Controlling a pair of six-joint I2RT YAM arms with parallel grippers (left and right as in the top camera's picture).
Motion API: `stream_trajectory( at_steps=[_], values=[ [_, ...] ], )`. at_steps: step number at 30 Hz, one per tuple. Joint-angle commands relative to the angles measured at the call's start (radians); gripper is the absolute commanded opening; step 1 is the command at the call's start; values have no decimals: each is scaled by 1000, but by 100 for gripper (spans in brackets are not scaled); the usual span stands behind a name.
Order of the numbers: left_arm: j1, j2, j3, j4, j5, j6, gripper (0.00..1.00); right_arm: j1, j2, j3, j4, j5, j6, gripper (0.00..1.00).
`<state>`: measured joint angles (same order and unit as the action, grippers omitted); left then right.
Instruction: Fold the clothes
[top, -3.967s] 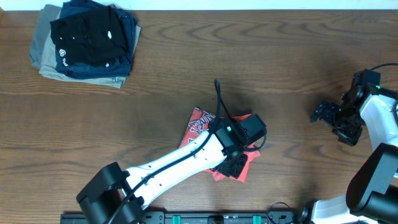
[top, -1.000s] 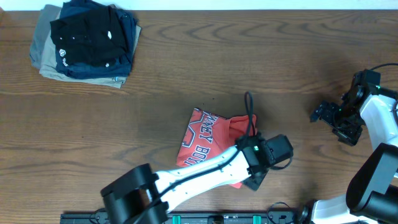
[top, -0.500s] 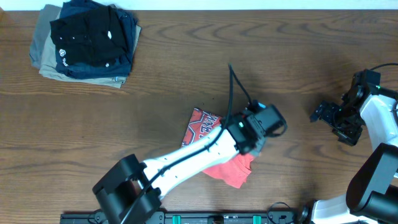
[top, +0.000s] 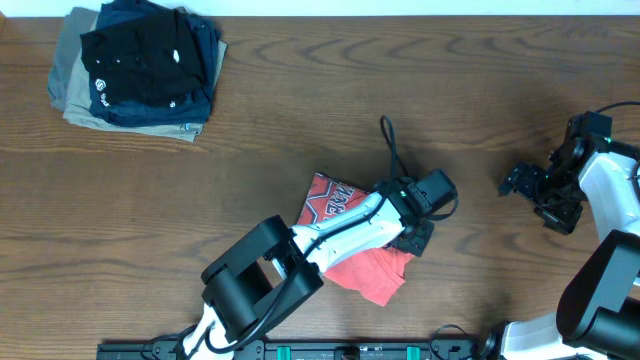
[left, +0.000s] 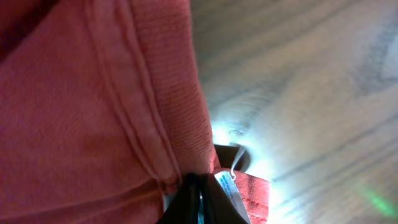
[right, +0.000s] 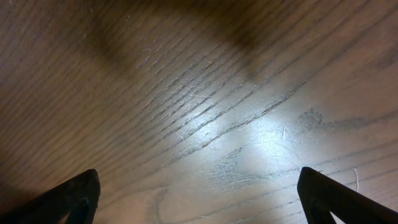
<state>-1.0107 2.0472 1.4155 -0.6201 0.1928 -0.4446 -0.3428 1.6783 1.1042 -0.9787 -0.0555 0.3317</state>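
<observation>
Links of the white left arm run on a diagonal from the near edge of the dark brown wooden tabletop (top: 300, 100) up and to the right, crossing over the coral-red cotton T-shirt (top: 372, 276). The wrist is bent down, so the left claw (top: 411, 239) meets the cloth at the garment's right edge. In the left wrist view the left claw (left: 198, 200) is pinched closed on a stitched, ribbed hem of the T-shirt, with a small white label just beside the black fingertips (left: 189, 186).

The right arm stands well apart at the tabletop's right side, its right claw (top: 525, 182) turned toward the middle. Its jaws are spread wide over bare wood, holding nothing, in the right wrist view (right: 199, 199).

The T-shirt lies bunched and rumpled near the middle of the tabletop, toward the near edge. Navy, white-edged block lettering shows on its upper left part, while a plain coral flap sticks out below the arm.

At the far left corner sits a stack of folded garments: black (top: 140, 65) on top, navy (top: 205, 45) under it, khaki (top: 68, 88) lowest.
</observation>
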Motion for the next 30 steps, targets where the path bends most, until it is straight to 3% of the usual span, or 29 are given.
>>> stream_trajectory(
  at_steps=[1,11,14,20,26,30],
  values=[
    [-34,25,3,-5,68,-5,6,-3,1,14,0,-1,-7,99],
    [-56,-219,5,-24,24,0,7,-3,1,14,-1,-1,-7,99],
    [-51,-310,5,-45,16,51,12,-3,1,14,0,-1,-7,99],
    [10,-458,4,-125,-264,56,14,-3,1,14,-1,-1,-7,99],
    [102,-425,4,-113,-277,47,14,-3,1,14,-1,-1,-7,99],
    [113,-340,2,-61,-165,47,14,-3,1,14,0,-1,-7,99]
  ],
)
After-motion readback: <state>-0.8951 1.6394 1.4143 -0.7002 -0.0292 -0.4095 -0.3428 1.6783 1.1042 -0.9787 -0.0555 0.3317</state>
